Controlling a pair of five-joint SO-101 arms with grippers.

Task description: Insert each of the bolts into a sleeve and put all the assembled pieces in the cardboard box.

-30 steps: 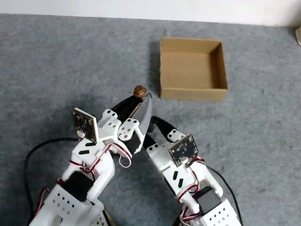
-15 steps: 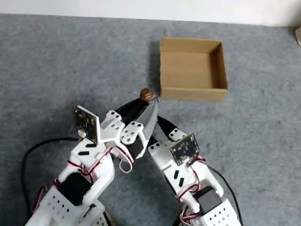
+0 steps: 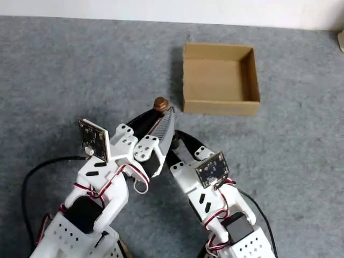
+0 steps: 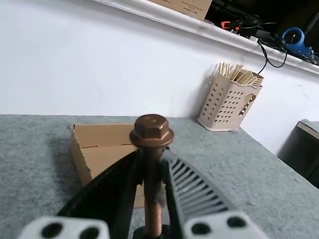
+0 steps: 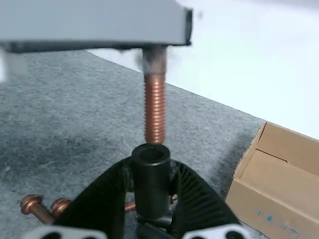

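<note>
While pinching the bolt (image 4: 151,133) by its shaft in the left gripper (image 4: 152,158), head up, holds it just beside the near wall of the cardboard box (image 3: 220,106), apart from it. With the right gripper (image 5: 151,174), clamps a black sleeve (image 5: 151,159) upright, open end up, straight under the bolt. Threaded end right at the mouth of the sleeve; touching or just apart, cannot tell. On the table (image 3: 64,70) beyond the sleeve, two spare bolts (image 5: 32,205) lying side by side. Grey and felt-like all over, a little rough. Behind it, a plain white wall (image 4: 99,59). Near this wall, past the box, a beige holder (image 4: 228,107) with holes, full of thin sticks (image 4: 237,74). Higher up, a ledge (image 4: 199,26) with black cables (image 4: 261,47) and something blue (image 4: 293,39).
</note>
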